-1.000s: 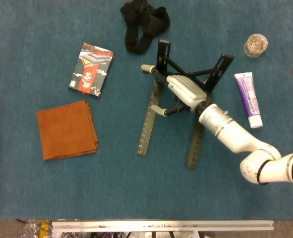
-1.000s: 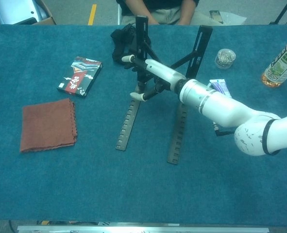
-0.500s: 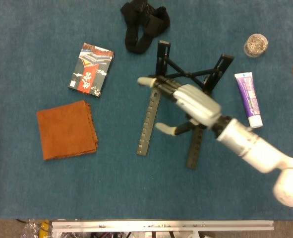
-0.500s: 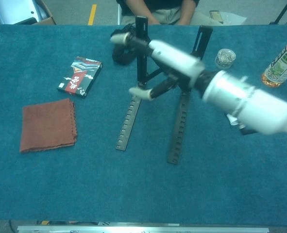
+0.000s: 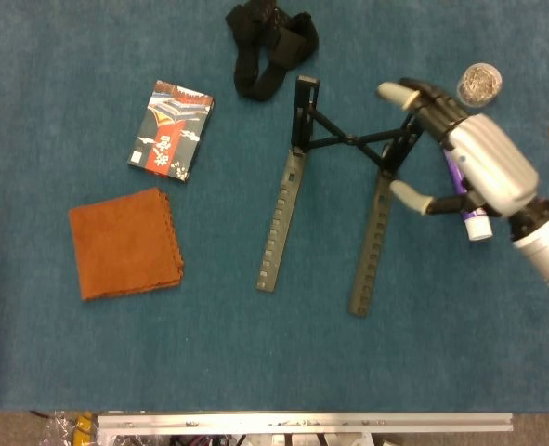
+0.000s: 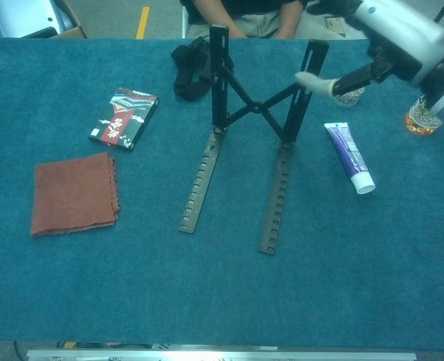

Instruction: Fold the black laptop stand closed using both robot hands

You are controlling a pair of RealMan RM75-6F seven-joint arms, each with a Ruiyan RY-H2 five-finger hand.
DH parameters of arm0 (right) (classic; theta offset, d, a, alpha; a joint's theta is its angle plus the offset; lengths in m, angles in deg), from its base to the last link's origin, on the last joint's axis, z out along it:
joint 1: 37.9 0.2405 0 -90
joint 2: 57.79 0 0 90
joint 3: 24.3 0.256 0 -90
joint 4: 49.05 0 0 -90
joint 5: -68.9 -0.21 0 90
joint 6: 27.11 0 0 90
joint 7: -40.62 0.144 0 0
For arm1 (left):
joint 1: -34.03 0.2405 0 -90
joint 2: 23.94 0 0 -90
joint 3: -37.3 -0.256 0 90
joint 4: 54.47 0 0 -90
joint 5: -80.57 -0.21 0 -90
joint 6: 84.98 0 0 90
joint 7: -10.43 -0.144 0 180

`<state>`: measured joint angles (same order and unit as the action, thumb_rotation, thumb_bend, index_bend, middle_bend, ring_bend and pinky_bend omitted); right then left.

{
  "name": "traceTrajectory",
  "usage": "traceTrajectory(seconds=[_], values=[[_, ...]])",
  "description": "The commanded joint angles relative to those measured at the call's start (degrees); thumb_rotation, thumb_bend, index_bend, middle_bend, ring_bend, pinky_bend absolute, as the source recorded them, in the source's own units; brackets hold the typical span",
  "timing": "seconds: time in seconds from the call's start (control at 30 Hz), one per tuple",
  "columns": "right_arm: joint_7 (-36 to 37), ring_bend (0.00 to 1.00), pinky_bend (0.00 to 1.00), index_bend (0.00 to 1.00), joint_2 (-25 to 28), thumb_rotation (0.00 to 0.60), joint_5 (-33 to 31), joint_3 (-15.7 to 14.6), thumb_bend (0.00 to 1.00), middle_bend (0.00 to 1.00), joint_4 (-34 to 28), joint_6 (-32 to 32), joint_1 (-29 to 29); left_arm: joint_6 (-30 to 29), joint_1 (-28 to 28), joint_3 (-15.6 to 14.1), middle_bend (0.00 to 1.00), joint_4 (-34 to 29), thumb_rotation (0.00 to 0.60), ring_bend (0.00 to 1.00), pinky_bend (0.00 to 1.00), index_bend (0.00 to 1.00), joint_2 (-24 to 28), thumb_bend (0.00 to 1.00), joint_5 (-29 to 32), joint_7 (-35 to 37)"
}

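The black laptop stand (image 5: 334, 190) (image 6: 244, 143) stands open in the middle of the blue table. Its two notched rails lie apart, its two uprights are raised, and a crossed brace joins them. My right hand (image 5: 464, 153) (image 6: 391, 37) hovers above and to the right of the stand's right upright, fingers spread and holding nothing. It does not touch the stand. My left hand shows in neither view.
A purple and white tube (image 5: 467, 190) (image 6: 347, 156) lies right of the stand, partly under my hand in the head view. Behind are a black strap bundle (image 5: 269, 46), a small jar (image 5: 479, 84) and a bottle (image 6: 434, 98). A patterned box (image 5: 171, 130) and orange cloth (image 5: 125, 243) lie left.
My right hand has left the middle of the stand, lifting and swinging right past the right upright. The stand stays open where it was.
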<state>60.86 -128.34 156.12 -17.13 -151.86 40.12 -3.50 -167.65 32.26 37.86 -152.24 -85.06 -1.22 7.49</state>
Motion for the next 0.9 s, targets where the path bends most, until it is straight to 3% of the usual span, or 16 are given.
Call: traceTrajectory(seconds=[0.03, 0.5, 0.9], values=[[0.86, 0.00, 0.08, 0.00, 1.23, 0.600, -0.90, 0.22, 0.29, 0.14, 1.07, 0.88, -1.11, 0.03, -0.04, 0.07, 0.03, -0.21, 0.600, 0.00, 0.04, 0.06, 0.02, 0.28, 0.19, -0.30], [7.94, 0.00, 0.09, 0.00, -0.58, 0.600, -0.01, -1.55, 0.29, 0.14, 6.35, -1.04, -2.12, 0.40, -0.31, -0.06, 0.03, -0.85, 0.600, 0.00, 0.04, 0.06, -0.22, 0.28, 0.26, -1.39], [9.29, 0.00, 0.21, 0.00, 0.12, 0.600, 4.07, -4.01, 0.29, 0.14, 4.18, 0.11, -3.34, 0.38, -0.46, -0.15, 0.03, -0.80, 0.600, 0.00, 0.04, 0.06, -0.32, 0.28, -0.22, -1.06]])
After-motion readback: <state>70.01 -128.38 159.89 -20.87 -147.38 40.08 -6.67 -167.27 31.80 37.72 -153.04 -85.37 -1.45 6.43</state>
